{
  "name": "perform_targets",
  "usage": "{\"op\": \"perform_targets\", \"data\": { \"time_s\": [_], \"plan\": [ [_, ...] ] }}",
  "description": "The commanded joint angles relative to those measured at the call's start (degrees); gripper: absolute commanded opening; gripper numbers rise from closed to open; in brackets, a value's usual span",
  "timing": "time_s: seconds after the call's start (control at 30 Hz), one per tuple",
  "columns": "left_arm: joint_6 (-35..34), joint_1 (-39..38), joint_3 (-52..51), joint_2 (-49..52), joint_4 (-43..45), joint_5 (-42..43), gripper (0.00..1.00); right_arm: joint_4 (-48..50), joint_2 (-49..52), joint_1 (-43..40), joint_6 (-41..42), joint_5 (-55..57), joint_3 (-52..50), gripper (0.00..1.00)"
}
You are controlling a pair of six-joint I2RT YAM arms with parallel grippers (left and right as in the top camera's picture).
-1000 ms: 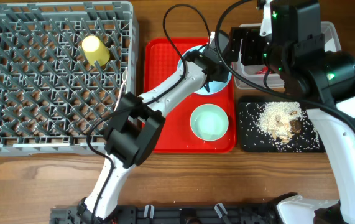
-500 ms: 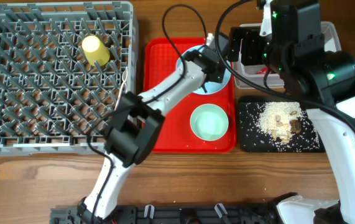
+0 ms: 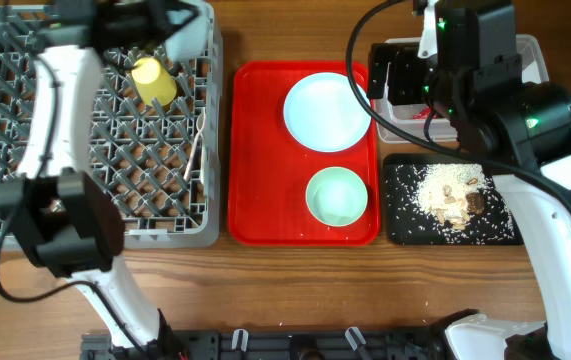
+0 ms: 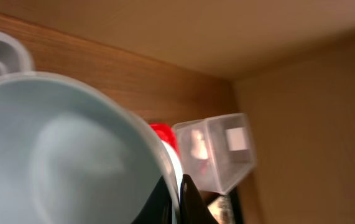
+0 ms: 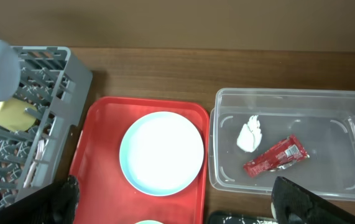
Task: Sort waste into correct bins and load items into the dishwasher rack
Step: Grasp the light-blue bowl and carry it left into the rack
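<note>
Inside the clear tub [image 5: 301,94], the red wrapper [image 5: 275,157] lies diagonally beside the napkin [image 5: 249,135]; right gripper [image 5: 174,193] spread wide.

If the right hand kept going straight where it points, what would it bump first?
Most likely the left rim of the clear tub, maybe the edge of the red tray beside it. The open right hand hangs over that border, and depth is hard to judge.

Grey plastic lattice rack [image 3: 95,130] left, small yellow cup [image 3: 153,80] in it. Red rectangular tray [image 3: 255,150] centre: light blue plate [image 3: 325,110] behind mint-green bowl [image 3: 336,196]. Right rear, clear plastic tub [image 5: 301,118] holds crumpled white napkin [image 5: 249,135], red wrapper [image 5: 275,156]; shallow black tray [image 3: 405,225] with rice scraps [image 3: 450,195] before it.
</note>
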Motion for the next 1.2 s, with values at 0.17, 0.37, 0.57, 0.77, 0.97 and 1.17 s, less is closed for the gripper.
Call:
{"op": "perform_targets", "data": {
  "time_s": [0.17, 0.37, 0.57, 0.77, 0.97, 1.17],
  "plan": [
    [-13.35, 6.05, -0.28, 14.78, 22.95, 33.66, 0.04, 0.13, 0.63, -0.17, -0.48, -0.31, -0.17, 1.00],
    [-18.51, 3.10, -0.31, 20.48, 33.77, 33.48, 0.06, 0.13, 0.63, -0.17, -0.48, -0.31, -0.17, 1.00],
    [-18.53, 3.21, -0.28, 21.42, 34.36, 28.57, 0.04, 0.13, 0.63, -0.17, -0.48, -0.31, -0.17, 1.00],
    [-18.23, 4.22, -0.31, 21.42, 29.59, 21.77, 0.04, 0.13, 0.63, -0.17, -0.46, -0.31, -0.17, 1.00],
    [-13.33, 4.48, -0.31, 21.42, 26.08, 18.47, 0.04, 0.13, 0.63, -0.17, -0.46, -0.31, -0.17, 1.00],
    [-13.75, 7.30, -0.28, 21.24, 26.53, 18.23, 0.71, 0.13, 0.63, -0.17, -0.48, -0.31, -0.17, 1.00]
  ]
}}
